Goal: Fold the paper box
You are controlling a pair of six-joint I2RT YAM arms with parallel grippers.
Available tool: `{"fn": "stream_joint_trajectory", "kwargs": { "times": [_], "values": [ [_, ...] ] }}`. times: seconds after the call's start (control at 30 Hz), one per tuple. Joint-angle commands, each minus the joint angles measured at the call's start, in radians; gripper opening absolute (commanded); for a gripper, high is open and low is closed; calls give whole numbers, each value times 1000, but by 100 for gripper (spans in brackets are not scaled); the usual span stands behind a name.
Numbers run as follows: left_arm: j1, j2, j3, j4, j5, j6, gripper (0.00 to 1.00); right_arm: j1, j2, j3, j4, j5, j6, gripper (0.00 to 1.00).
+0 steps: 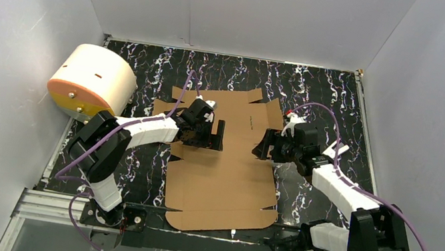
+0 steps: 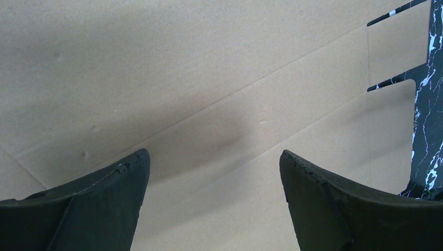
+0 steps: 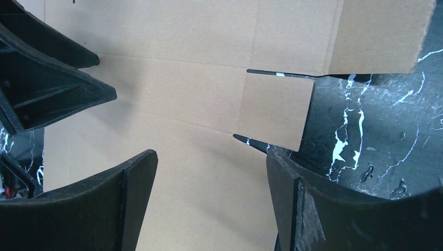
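The box [image 1: 224,180] lies flat and unfolded in the middle of the desk [image 1: 326,91], a brown die-cut sheet running from 12 o'clock down to the near edge at 6. No panel or flap is raised yet, so I judge the folding has barely begun.

The left hand [image 2: 214,157] hangs over the sheet's 9 o'clock side with its fingers wide apart and nothing between them but bare cardboard and crease lines. The right hand [image 3: 211,157] is at the 3 o'clock edge, also apart and holding nothing. One of its fingers is over cardboard and the other over the desk, with a small side tab [image 3: 274,110] just ahead at 12 o'clock. I cannot tell whether either hand's fingertips touch the sheet.

What could go wrong:
- The sheet is light and loose. A push along its surface could slide or turn it instead of bending a crease.
- If the right hand closes at the edge, it could crumple the tab instead of folding the panel.
- The hands are near each other, and the left one shows in the right wrist view at 10 o'clock. Moving both inward could make them collide.
- The cylinder [image 1: 93,81] at 10 o'clock is close to the left arm's elbow.
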Motion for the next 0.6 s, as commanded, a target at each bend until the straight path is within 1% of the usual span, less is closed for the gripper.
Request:
{"fn": "stream_joint_trajectory", "kwargs": {
  "times": [0.0, 0.07, 0.1, 0.17, 0.27, 0.33, 0.4, 0.57],
  "values": [
    [-7, 20, -11, -1, -15, 8, 91, 3, 5, 48, 23, -15, -35, 83],
    [-7, 26, -8, -3, -13, 8, 91, 3, 12, 42, 60, -64, -19, 82],
    [-8, 27, -6, -3, -14, 10, 91, 4, 17, 44, 60, -60, -14, 81],
    [-7, 23, -5, -6, -17, 13, 91, 4, 28, 60, 16, 23, -13, 83],
    [-8, 14, -9, -6, -25, 13, 91, 5, 43, 66, -51, 198, -20, 87],
    [-7, 14, -11, -5, -26, 13, 91, 3, 59, 61, -55, 257, -25, 89],
    [-7, 18, -12, -4, -27, 14, 91, 3, 77, 54, -36, 259, -25, 89],
    [-8, 28, -9, -5, -21, 13, 91, 4, 143, 57, 29, 195, -22, 89]
  ]
}}
